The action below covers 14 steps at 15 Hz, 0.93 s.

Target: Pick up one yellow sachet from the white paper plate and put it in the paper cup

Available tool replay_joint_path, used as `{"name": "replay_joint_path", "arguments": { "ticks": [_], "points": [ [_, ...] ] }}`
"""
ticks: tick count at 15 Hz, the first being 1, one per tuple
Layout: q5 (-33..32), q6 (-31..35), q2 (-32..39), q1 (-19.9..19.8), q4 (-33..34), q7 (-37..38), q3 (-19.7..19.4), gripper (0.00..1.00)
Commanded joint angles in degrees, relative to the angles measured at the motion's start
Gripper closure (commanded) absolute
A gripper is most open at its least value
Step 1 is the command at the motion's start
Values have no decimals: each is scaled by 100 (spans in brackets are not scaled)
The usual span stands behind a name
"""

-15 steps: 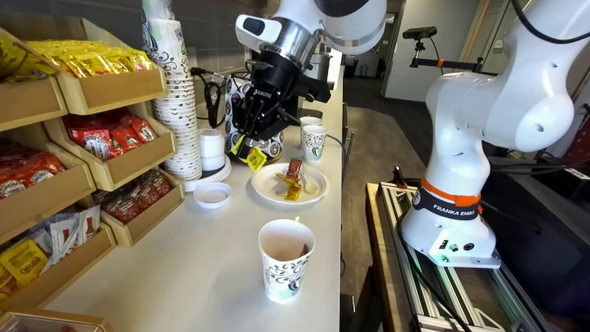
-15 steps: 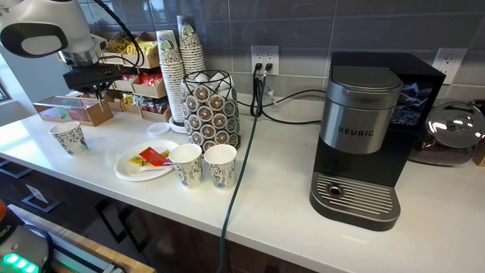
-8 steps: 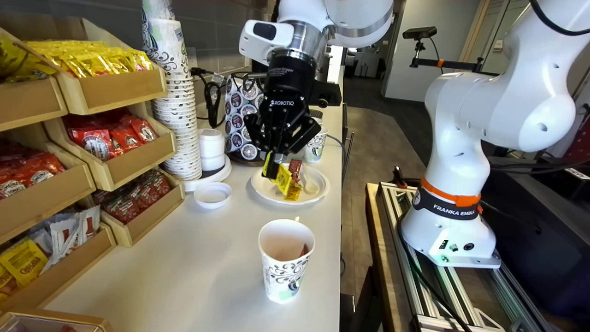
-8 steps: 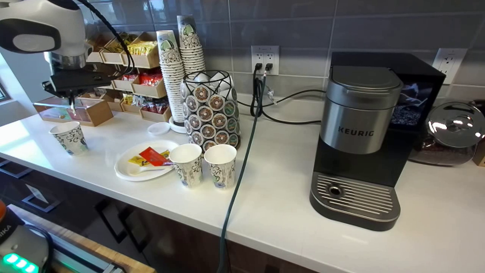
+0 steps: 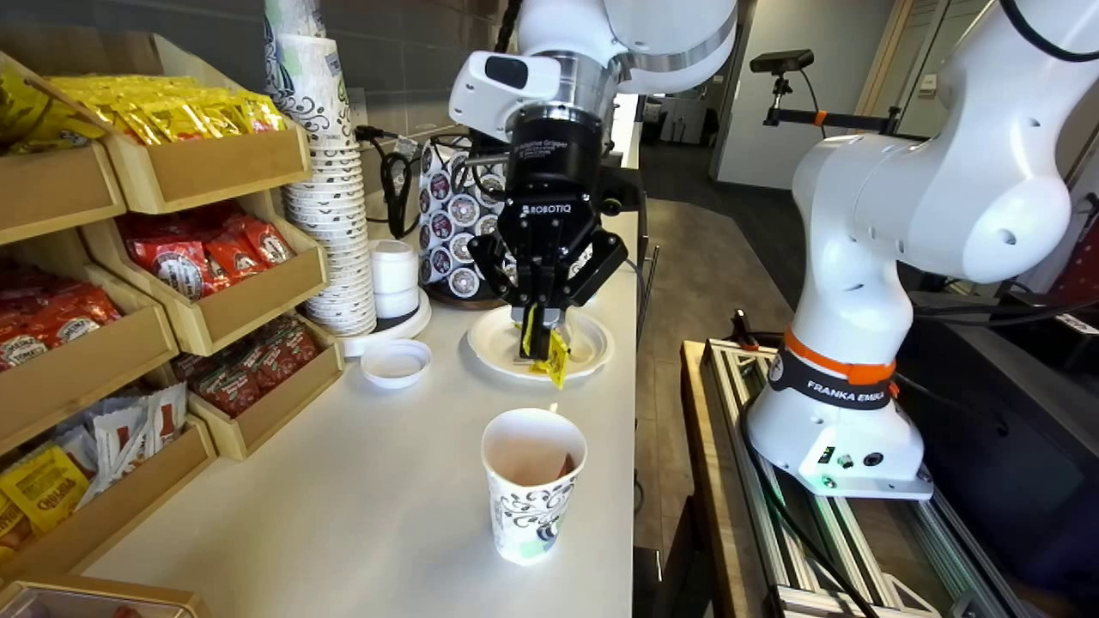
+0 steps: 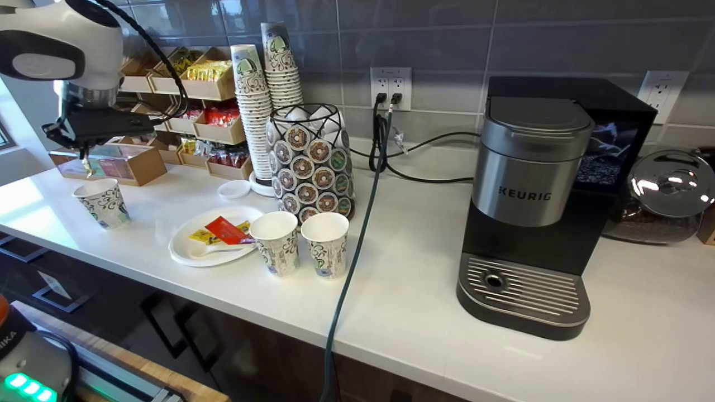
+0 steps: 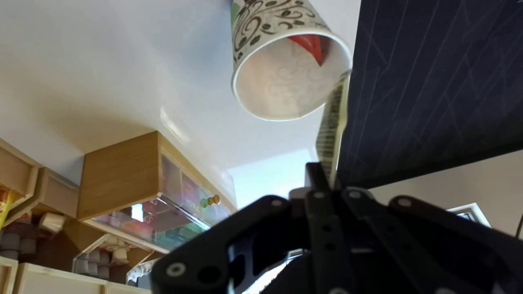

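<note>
My gripper [image 5: 537, 339] is shut on a thin yellow sachet [image 5: 556, 356], which hangs below the fingertips. The gripper [image 7: 329, 179] and sachet [image 7: 330, 134] also show in the wrist view, where the sachet's free end overlaps the rim of the paper cup [image 7: 282, 85]. The cup holds a red packet [image 7: 311, 45]. In an exterior view the sachet [image 6: 87, 166] hangs just above the cup [image 6: 105, 206], apart from it as far as I can tell. The white paper plate [image 6: 181, 248] lies farther along the counter, with more yellow sachets [image 6: 204, 237] on it.
Two more paper cups [image 6: 273, 240] stand by the plate, near a coffee pod rack [image 6: 310, 167]. A red packet [image 6: 226, 230] and white spoon lie on the plate. A wooden box [image 7: 122, 171] stands beyond the cup. Packet bins [image 5: 223, 163] and cup stacks [image 5: 330, 215] line the wall.
My gripper has moved away from the pod rack, toward the cup, and turned more upright. The sachet stays in its fingers. The cup and plate have not moved.
</note>
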Motion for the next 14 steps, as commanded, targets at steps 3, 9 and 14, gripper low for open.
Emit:
{"name": "replay_joint_path", "arguments": {
  "ticks": [3, 9, 14],
  "points": [
    [542, 8, 149, -190, 16, -466, 351, 97],
    [840, 95, 225, -351, 5, -658, 648, 98],
    [998, 109, 273, -448, 4, -759, 784, 98]
  ]
}}
